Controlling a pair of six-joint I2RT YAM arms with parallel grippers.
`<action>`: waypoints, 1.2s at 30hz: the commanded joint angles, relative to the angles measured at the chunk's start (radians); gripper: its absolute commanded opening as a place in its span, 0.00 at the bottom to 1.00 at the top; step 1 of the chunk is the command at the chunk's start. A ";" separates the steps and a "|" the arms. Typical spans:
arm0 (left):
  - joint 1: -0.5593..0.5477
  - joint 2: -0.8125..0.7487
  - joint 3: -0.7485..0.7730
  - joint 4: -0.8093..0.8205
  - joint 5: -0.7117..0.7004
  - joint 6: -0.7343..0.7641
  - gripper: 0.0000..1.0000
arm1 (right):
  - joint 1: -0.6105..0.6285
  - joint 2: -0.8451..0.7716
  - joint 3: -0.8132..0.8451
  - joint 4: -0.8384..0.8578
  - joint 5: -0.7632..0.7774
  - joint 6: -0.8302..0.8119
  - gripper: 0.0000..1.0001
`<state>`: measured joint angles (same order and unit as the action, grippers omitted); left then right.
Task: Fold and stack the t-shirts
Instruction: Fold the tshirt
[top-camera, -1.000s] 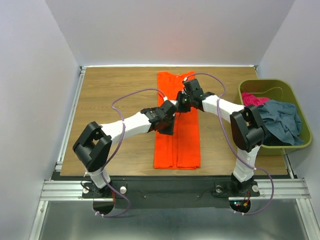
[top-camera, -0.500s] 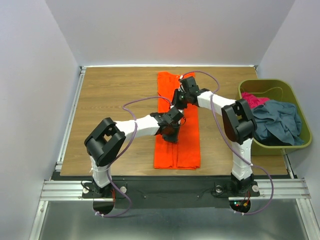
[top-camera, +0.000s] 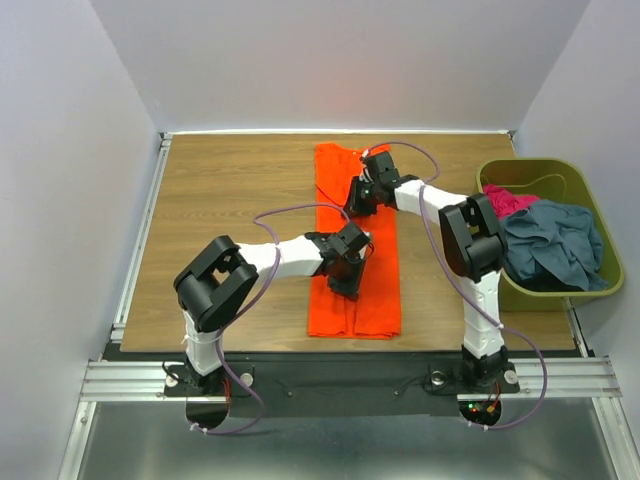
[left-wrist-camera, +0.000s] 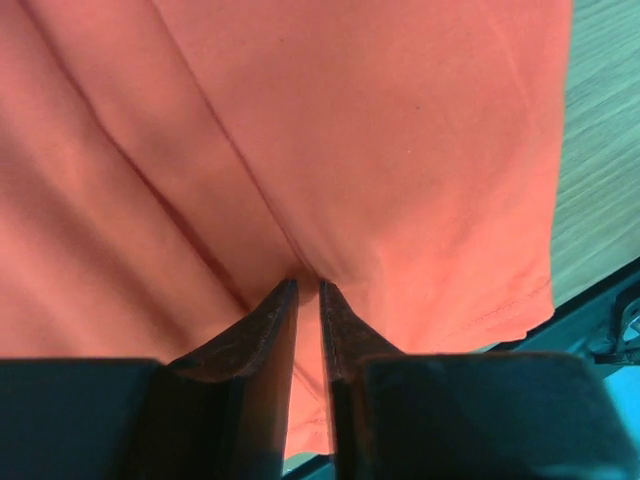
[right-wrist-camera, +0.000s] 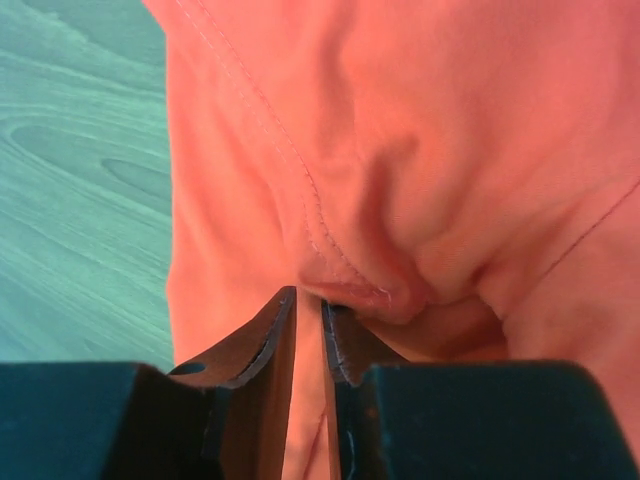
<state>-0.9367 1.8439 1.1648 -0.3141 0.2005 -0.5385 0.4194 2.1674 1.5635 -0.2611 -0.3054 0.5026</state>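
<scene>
— Shirt (top-camera: 352, 290) status?
— Lying mid-table, folded lengthwise. Left gripper (left-wrist-camera: 308, 290) and right gripper (right-wrist-camera: 310, 295) are each pinching an orange fold.
— Handling?
— Soft, limp, I'm judging; edges are gripping best.

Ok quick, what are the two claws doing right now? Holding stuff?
Left gripper: shut, pinching a fold of the orange shirt.
Right gripper: shut, pinching a bunched fold of the same shirt.

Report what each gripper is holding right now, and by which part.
Both pinch the orange t-shirt. The left gripper grips a raised crease in its lower half, near the hem; the right gripper grips a bunched, stitched fold in its upper half.
</scene>
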 joint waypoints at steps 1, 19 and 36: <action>-0.008 -0.118 0.021 -0.046 -0.093 -0.030 0.32 | -0.008 -0.082 0.014 0.003 0.038 -0.041 0.24; 0.194 -0.022 0.206 -0.095 -0.372 0.038 0.43 | -0.042 -0.364 -0.261 -0.115 0.397 -0.151 0.51; 0.305 0.339 0.529 -0.094 -0.375 0.101 0.43 | -0.056 -0.068 -0.062 -0.116 0.451 -0.220 0.52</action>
<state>-0.6605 2.1502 1.6325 -0.3969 -0.1654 -0.4641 0.3737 2.0357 1.4452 -0.3897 0.1116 0.3130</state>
